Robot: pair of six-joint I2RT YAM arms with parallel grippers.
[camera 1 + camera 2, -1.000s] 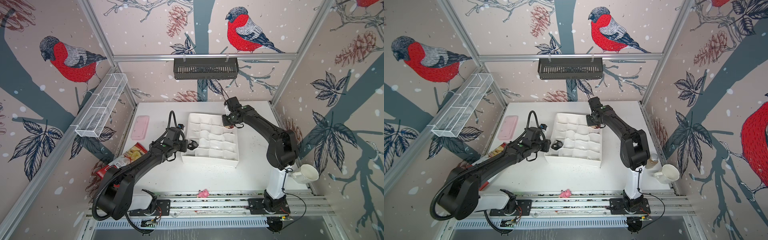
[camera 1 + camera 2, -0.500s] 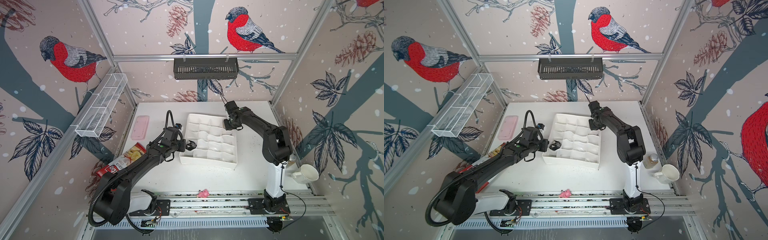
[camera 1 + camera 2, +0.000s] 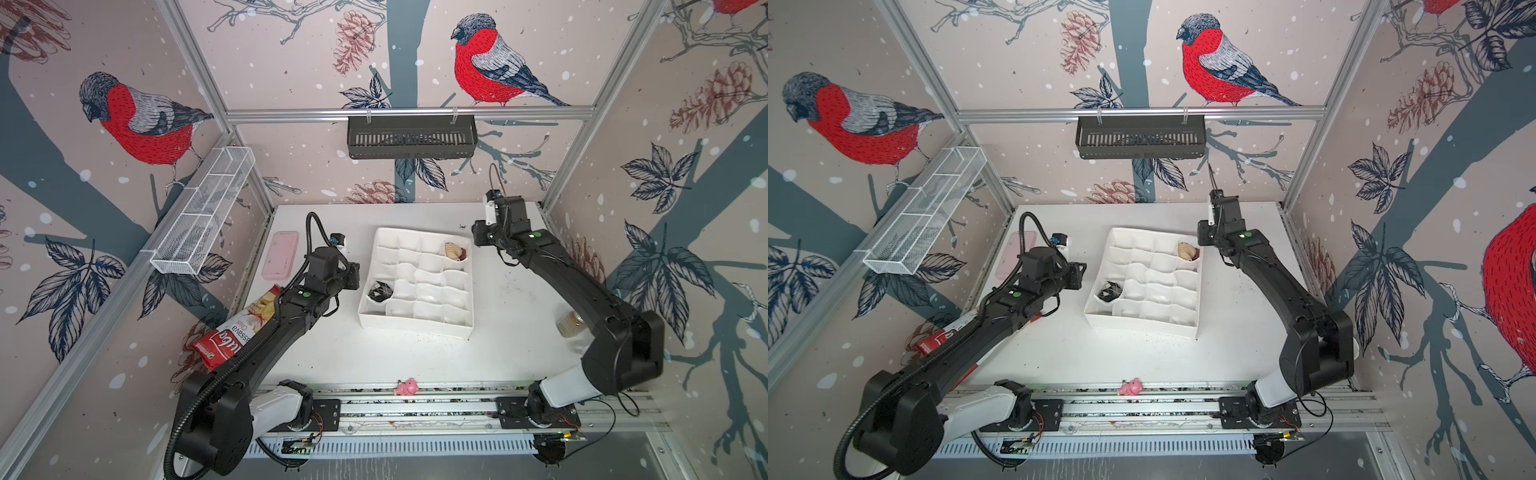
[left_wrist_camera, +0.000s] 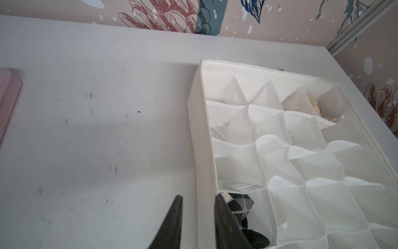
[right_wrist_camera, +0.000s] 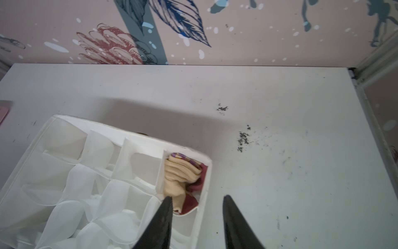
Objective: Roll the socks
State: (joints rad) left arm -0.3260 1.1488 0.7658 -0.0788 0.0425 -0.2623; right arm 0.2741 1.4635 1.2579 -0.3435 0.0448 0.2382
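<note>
Hovering at the left wall of the white organizer [image 3: 415, 329], the left gripper [image 4: 198, 196] has its jaws slightly parted and holds nothing (the wall shows through the gap). The argyle sock [image 4: 239, 204] lies bunched in a left-edge cell near the front. The right gripper [image 5: 197, 197] is partly open and empty by the far right corner. The tan sock [image 5: 181, 174], with maroon and purple, sits rolled in that corner cell.

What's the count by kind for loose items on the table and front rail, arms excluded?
Socks: 2, argyle sock and tan sock, each in an organizer cell
Fabric organizer: 1
Cassava chips bag: 1
Pink flat case: 1
Jar: 1
Pink toy: 1
Total: 7
</note>
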